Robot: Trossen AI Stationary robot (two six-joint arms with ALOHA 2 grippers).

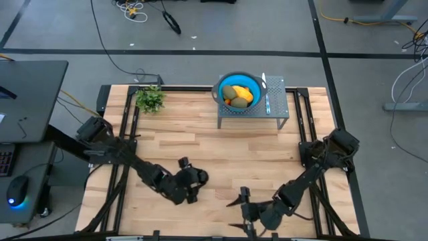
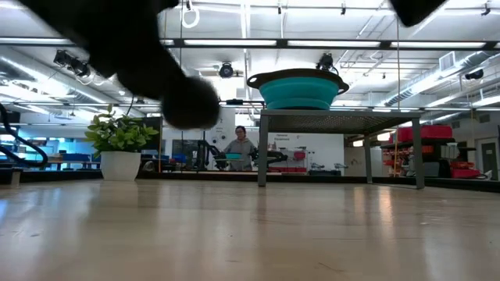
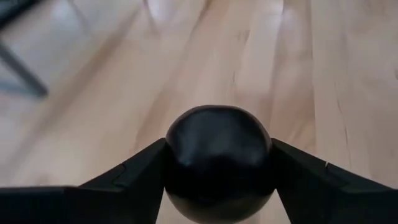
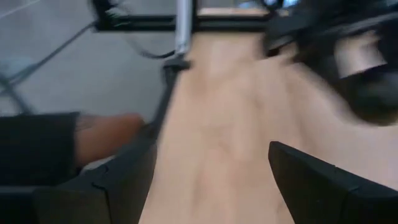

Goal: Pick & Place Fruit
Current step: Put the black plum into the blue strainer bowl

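My left gripper [image 1: 192, 181] is shut on a blackish round fruit [image 3: 217, 162] above the table's near middle. In the low view it shows as a dark blurred mass [image 2: 186, 100] well above the tabletop. A blue bowl [image 1: 255, 86] stands on a grey mesh stand [image 1: 253, 112] at the far side. It holds olive-green ovals [image 1: 230, 92] and a yellow-orange piece [image 1: 243, 96]. My right gripper [image 1: 242, 209] is open and empty near the table's front edge, to the right of my left gripper, and its wrist view shows its fingers apart [image 4: 211, 180]. My left gripper pinches the blackish round fruit by its two opposite sides [image 3: 177, 155] between its two fingers [image 3: 137, 171]. The fruit fills the gap between them. The low view shows the gripper well above the tabletop, so the fruit is lifted clear.
A leafy green plant [image 1: 150, 99] in a white pot [image 2: 120, 165] stands at the far left. A thin pale strip [image 1: 266, 94] lies on the stand beside the bowl. Black frame rails [image 1: 127, 127] run along both sides of the table. A person [image 2: 240, 144] stands in the room behind.
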